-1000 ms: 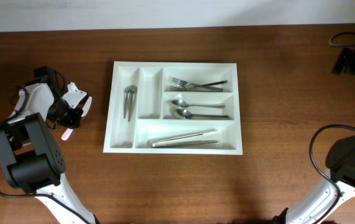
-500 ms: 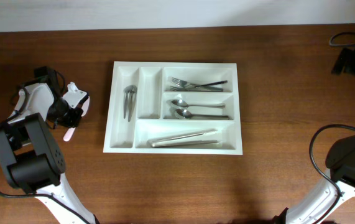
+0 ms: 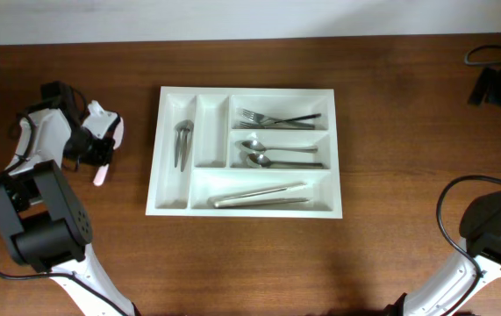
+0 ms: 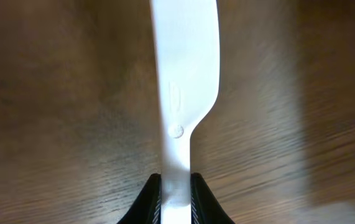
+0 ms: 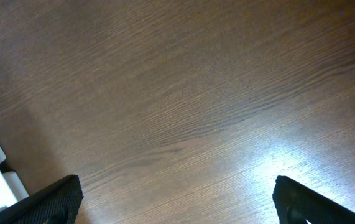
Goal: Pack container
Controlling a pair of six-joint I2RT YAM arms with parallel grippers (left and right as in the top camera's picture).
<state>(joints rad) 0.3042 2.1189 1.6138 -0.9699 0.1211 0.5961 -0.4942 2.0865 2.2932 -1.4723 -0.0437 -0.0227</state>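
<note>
You had the left claw (image 4: 176,203) clamped on a white knife (image 4: 186,62), left of the tray (image 3: 268,90); the right claw (image 5: 177,205) gaped idle. You needed to clear the rim before lowering

The left end effector (image 4: 176,193) pinches a white utensil (image 4: 186,74); right end effector (image 5: 183,202) gapes.

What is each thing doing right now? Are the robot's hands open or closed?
Left gripper: shut on the white plastic knife.
Right gripper: open, holding nothing.
Container: partly filled; its second narrow slot is empty.
Tongs: lying in the leftmost narrow slot.
Forks: lying in the top long slot.
Spoons: lying in the middle long slot.
</note>
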